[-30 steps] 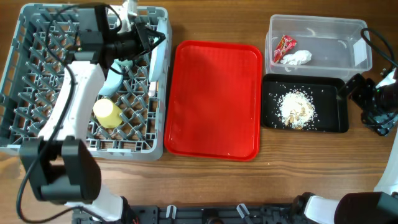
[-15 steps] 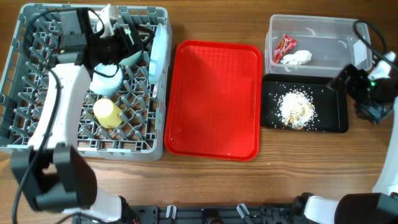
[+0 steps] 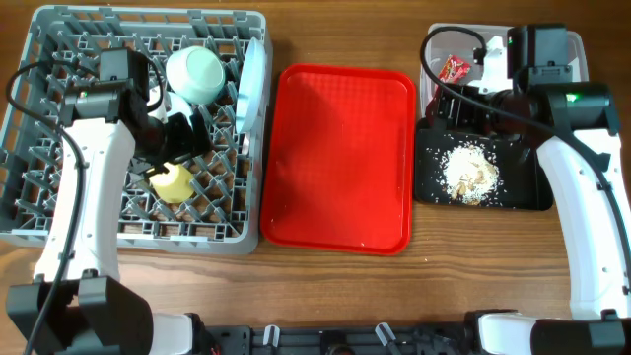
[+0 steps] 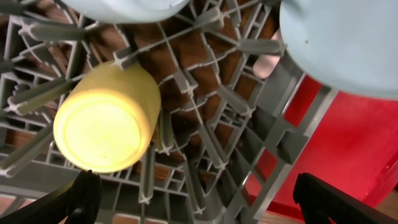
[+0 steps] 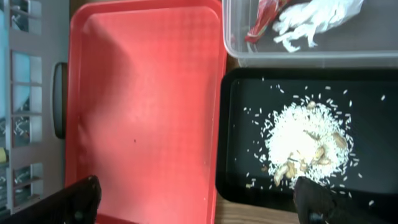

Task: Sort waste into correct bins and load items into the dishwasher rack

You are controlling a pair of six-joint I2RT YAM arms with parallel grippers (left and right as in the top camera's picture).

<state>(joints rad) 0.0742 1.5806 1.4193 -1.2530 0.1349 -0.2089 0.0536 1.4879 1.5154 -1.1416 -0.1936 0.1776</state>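
over the rack (image 3: 30, 148), in the overhead view, the left gripper (image 3: 185, 138) hangs low above the pegs, between the bowl (image 3: 194, 71) near the back wall and the cup (image 3: 173, 181) lying among the pegs just beside it. the arm runs up the rack's left half and bends at the wrist towards the middle. a plate (image 3: 252, 84) stands on edge against the right wall. the red tray (image 3: 340, 158) holds nothing. the right arm reaches across the tub (image 3: 577, 59), its gripper (image 3: 444, 106) over the edge where the tub meets the black tray (image 3: 532, 192). the rice (image 3: 468, 173) lies heaped in that tray, and the sachet (image 3: 452, 69) sits in the tub.

from the left wrist, the fingers (image 4: 78, 196) are spread wide with nothing between them, the cup just below. loading looks nearly done, and the step seems to be clearing the rack. it is best to rise straight up, jaws released, so no finger catches a peg or nudges the cup.

from the right wrist, the fingers (image 5: 78, 199) are likewise spread and empty. the napkin (image 5: 311, 18) lies touching the sachet in the tub. fork and stick cannot be made out.
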